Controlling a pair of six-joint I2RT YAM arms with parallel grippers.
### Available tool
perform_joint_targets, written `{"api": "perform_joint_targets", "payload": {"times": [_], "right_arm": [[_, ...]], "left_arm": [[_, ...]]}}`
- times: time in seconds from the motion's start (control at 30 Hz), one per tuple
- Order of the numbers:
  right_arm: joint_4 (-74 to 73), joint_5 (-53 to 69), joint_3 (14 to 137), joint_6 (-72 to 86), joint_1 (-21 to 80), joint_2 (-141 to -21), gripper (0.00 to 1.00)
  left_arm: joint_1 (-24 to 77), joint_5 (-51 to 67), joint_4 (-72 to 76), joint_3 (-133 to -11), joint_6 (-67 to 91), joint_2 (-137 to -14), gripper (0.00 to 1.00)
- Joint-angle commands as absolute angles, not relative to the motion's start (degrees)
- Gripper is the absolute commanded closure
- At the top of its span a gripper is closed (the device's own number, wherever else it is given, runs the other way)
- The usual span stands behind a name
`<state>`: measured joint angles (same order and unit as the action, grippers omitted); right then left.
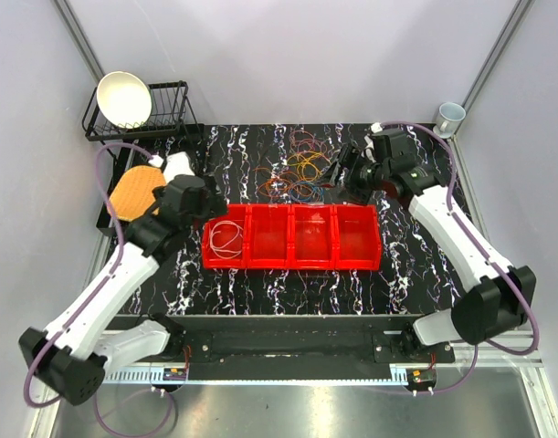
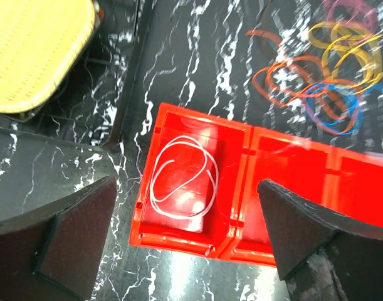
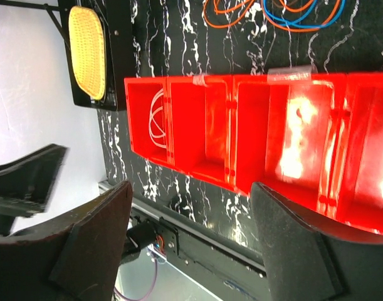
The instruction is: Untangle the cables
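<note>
Left gripper (image 2: 186,185): hanging wide open over the red bin's (image 1: 292,265) leftmost compartment.
Right gripper (image 3: 190,188): hovering wide open, gripping nothing.
Cables (image 1: 301,173): lying tangled just beyond the bin.
White cable (image 1: 226,237): resting inside the leftmost compartment.

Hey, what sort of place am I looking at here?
Probably a robot test booth: left arm and right arm mounted at a table, plain white walls around it, staged cables and red bins.
</note>
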<state>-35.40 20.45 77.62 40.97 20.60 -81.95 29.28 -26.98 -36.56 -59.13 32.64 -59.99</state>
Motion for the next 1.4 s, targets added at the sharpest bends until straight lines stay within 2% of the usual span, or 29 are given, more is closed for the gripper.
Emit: {"api": "perform_joint_targets", "payload": {"times": [0.0,0.23,0.4,0.8,1.03,1.37], "right_arm": [[-40.6,18.6,78.3,38.6,20.6,-76.9,0.18],[-43.0,14.9,72.3,39.8,20.6,-70.5,0.17],[-45.1,13.8,72.0,40.9,20.6,-69.0,0.17],[-43.9,11.4,73.5,35.2,20.6,-74.0,0.17],[-42.1,11.7,75.0,35.6,20.6,-78.8,0.18],[-35.9,20.1,71.1,35.7,20.6,-78.0,0.21]], "left_arm": [[29.0,-26.2,-42.8,-60.9,33.6,-53.7,0.01],[29.1,-22.2,-39.1,-51.4,28.5,-38.3,0.01],[29.0,-18.0,-33.1,-45.4,27.7,-32.4,0.01],[29.4,-18.9,-38.3,-46.9,28.0,-43.4,0.01],[30.6,-22.6,-38.8,-47.0,27.7,-44.6,0.01],[33.4,-23.4,-40.4,-48.3,28.9,-48.2,0.01]]}}
